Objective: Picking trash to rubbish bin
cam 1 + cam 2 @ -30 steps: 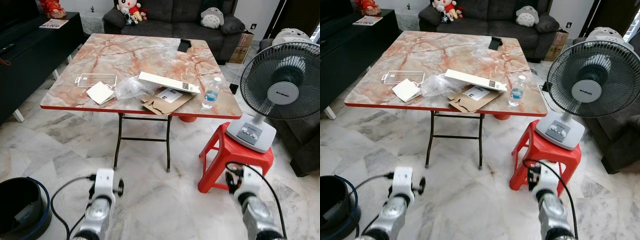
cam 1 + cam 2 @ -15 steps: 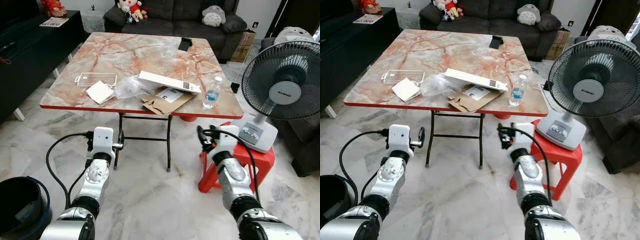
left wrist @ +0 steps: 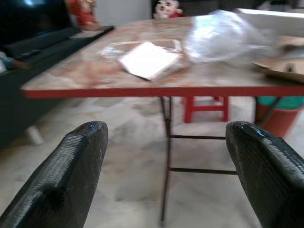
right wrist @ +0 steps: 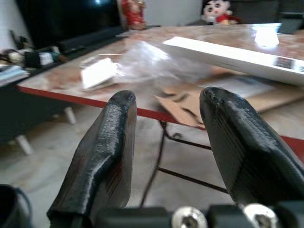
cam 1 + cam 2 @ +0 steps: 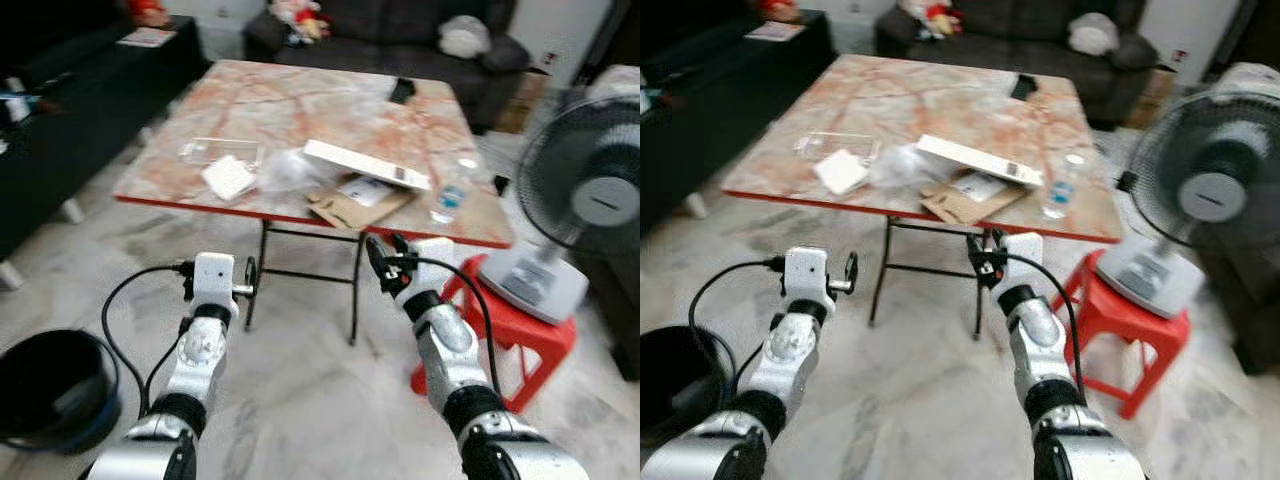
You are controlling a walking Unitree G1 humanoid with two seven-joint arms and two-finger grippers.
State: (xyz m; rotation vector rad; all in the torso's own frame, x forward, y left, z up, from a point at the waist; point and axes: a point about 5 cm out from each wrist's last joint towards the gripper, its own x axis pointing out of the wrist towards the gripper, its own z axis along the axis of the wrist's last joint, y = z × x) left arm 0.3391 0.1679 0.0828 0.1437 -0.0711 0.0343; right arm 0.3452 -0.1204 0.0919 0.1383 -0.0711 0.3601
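Observation:
On the marble-patterned folding table (image 5: 300, 100) lies trash: a crumpled clear plastic bag (image 5: 290, 170), a white card (image 5: 228, 177) on a clear tray, a long white box (image 5: 366, 165), a brown cardboard piece (image 5: 350, 205) and a small plastic bottle (image 5: 448, 200). A black rubbish bin (image 5: 50, 385) stands on the floor at the lower left. My left gripper (image 5: 250, 273) is raised before the table's front edge, open and holding nothing. My right gripper (image 5: 385, 255) is also raised before that edge, open, facing the cardboard (image 4: 190, 102) and the bag (image 4: 152, 64).
A standing fan (image 5: 600, 200) sits on a red plastic stool (image 5: 520, 330) to the right of the table. A dark sofa (image 5: 400, 40) is behind it and a black cabinet (image 5: 60, 90) runs along the left. A black flat object (image 5: 402, 91) lies at the table's far side.
Both arms have risen from about the height of the table top to above it. The camera has shifted and the picture is now blurred.

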